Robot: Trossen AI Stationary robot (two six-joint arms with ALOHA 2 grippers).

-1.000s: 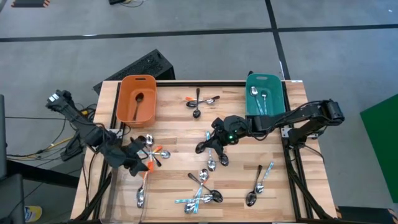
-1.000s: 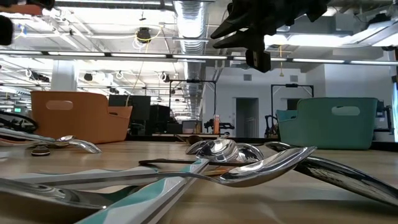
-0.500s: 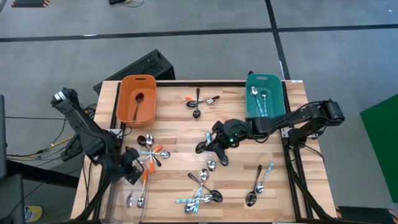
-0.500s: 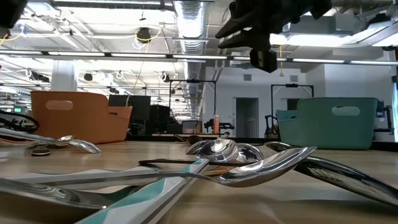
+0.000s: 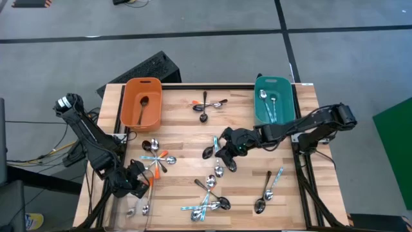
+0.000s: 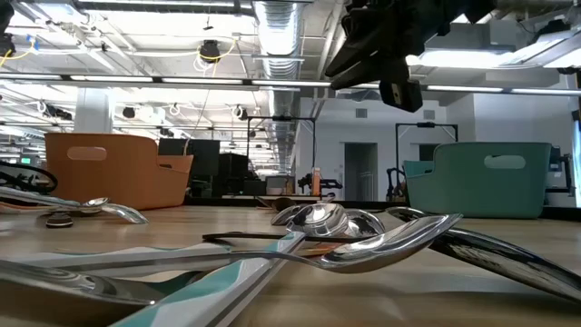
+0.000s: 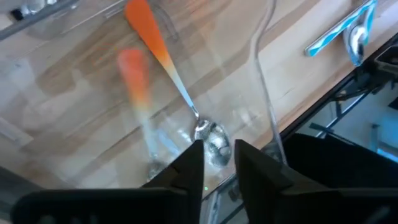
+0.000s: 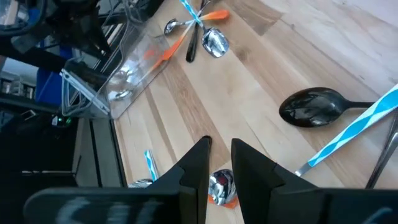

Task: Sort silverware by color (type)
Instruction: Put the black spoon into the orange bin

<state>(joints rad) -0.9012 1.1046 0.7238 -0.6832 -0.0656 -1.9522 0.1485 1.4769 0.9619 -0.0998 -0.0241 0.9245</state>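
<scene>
My left gripper (image 5: 136,183) (image 7: 217,154) hangs open over a clear bin (image 5: 122,207) at the table's near left corner. An orange-handled spoon (image 7: 177,87) lies on the bin's floor, with a second, blurred orange-handled shape (image 7: 135,84) beside it. My right gripper (image 5: 222,153) (image 8: 217,155) hovers open above the table's middle, over loose spoons (image 5: 217,169). More silverware lies in groups on the wood (image 5: 156,159) (image 5: 207,201) (image 5: 267,189) (image 5: 207,106).
An orange bin (image 5: 143,80) with one dark spoon stands at the far left. A teal bin (image 5: 273,80) with blue-handled spoons stands at the far right. A black spoon (image 8: 311,109) and a blue-striped handle (image 8: 360,127) lie close to my right gripper.
My left gripper has gone down and toward the table's near left corner, turning as it went. It now stands over the clear bin. My right arm has kept nearly still.
</scene>
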